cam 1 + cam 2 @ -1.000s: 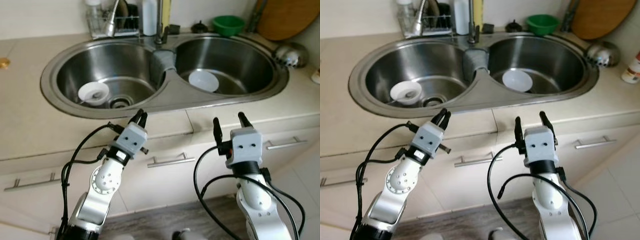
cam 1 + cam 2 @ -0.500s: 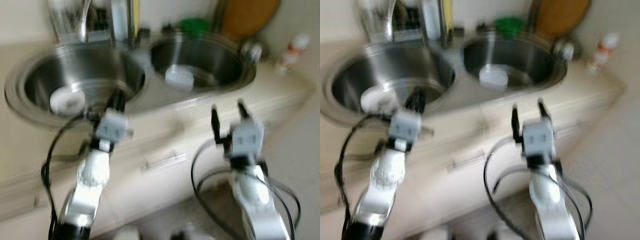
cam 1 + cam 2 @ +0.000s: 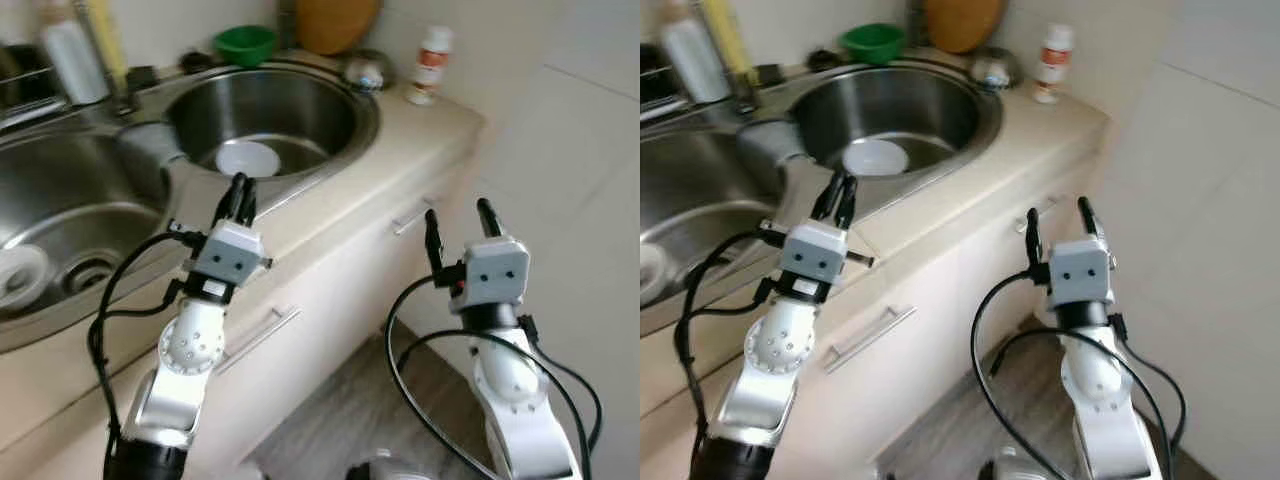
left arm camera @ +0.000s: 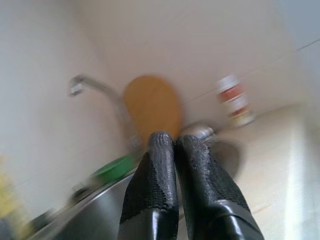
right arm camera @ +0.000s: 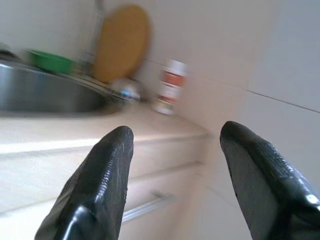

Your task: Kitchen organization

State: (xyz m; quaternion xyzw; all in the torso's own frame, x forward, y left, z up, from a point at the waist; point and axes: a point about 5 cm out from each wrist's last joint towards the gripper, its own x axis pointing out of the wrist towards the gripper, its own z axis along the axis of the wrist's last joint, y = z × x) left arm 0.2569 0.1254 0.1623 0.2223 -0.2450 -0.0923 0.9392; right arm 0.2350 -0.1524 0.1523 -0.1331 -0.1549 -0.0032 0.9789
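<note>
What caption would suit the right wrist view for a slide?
Open right gripper faces the counter end, where a white bottle stands beside the sink.

The bench [image 3: 400, 140] is pale beige, its cabinet fronts cream with silver handles [image 3: 255, 337]. The double sink [image 3: 300, 85] is brushed steel, holding a white bowl [image 3: 248, 158]. Behind it stand a green bowl [image 3: 245, 43] and an orange-brown cutting board [image 3: 335, 22], and to its right a white bottle [image 3: 430, 65] with a red label. The floor [image 3: 350, 420] is grey-brown wood grain.
</note>
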